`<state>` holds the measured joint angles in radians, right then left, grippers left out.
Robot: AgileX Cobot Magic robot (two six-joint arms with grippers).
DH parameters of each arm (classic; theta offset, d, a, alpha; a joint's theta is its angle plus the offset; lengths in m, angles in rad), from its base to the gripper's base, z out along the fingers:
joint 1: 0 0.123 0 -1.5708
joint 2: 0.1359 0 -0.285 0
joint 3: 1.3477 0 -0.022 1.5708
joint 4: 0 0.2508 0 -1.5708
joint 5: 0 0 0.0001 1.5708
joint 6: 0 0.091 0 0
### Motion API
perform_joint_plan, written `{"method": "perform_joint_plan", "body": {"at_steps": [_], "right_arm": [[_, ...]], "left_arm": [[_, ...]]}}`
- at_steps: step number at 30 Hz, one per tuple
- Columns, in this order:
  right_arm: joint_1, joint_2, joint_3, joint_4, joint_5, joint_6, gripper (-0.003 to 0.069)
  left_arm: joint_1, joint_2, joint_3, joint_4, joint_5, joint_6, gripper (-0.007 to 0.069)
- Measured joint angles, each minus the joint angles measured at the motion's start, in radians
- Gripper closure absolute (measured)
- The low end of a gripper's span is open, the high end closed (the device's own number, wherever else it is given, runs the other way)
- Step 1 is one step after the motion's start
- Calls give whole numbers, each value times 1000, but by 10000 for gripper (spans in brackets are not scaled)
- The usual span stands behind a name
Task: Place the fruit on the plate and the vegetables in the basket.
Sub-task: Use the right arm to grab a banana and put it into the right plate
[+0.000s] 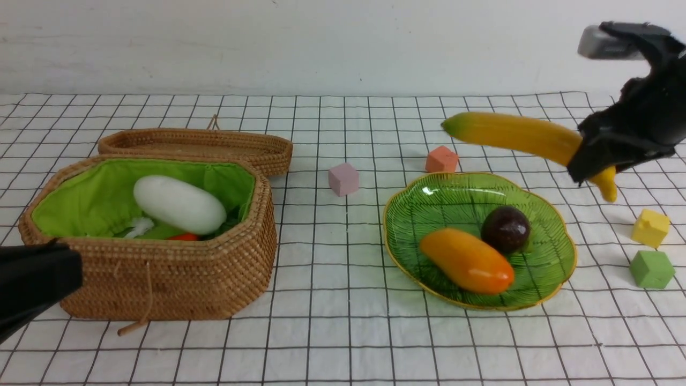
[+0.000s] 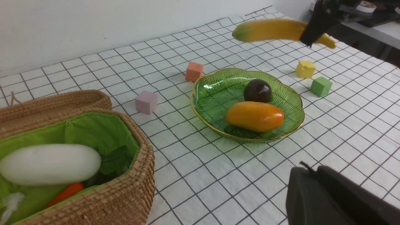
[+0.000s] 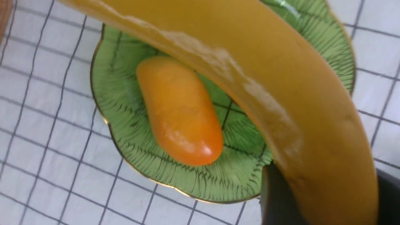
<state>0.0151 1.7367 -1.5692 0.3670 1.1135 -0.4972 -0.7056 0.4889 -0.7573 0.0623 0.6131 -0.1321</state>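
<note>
My right gripper (image 1: pixel 595 163) is shut on the long yellow banana (image 1: pixel 509 134) near its stem end and holds it in the air above the far right edge of the green leaf-shaped plate (image 1: pixel 429 209). The mango (image 1: pixel 466 261) and the dark mangosteen (image 1: pixel 506 229) lie on the plate. The wicker basket (image 1: pixel 161 284) at the left holds the white radish (image 1: pixel 179 205) and the carrot (image 1: pixel 184 237); a bit of pale green shows beneath the radish, perhaps the cucumber. My left gripper (image 1: pixel 75 271) is shut and empty, high in front of the basket's left corner.
Four small cubes lie on the checked cloth: pink (image 1: pixel 343 179) between basket and plate, orange (image 1: pixel 441 159) behind the plate, yellow (image 1: pixel 650 228) and green (image 1: pixel 651 269) to its right. The basket's lid (image 1: pixel 198 145) lies flat behind it. A white wall closes the back.
</note>
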Motion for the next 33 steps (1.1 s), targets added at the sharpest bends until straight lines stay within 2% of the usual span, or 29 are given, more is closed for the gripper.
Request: {"method": "perform_joint_plan", "body": {"at_steps": [7, 10, 19, 27, 33], "right_arm": [[76, 70, 97, -30, -287, -273, 337], [78, 105, 99, -47, -339, -317, 337], [79, 147, 104, -128, -415, -329, 335], [79, 144, 105, -142, -396, -329, 185], [79, 63, 105, -167, -345, -291, 184]], "left_arm": [[0, 0, 0, 1, 26, 0, 590], [0, 0, 0, 2, 31, 0, 589], [0, 0, 0, 23, 45, 2, 589], [0, 0, 0, 35, 49, 4, 586], [0, 0, 0, 78, 61, 4, 585]]}}
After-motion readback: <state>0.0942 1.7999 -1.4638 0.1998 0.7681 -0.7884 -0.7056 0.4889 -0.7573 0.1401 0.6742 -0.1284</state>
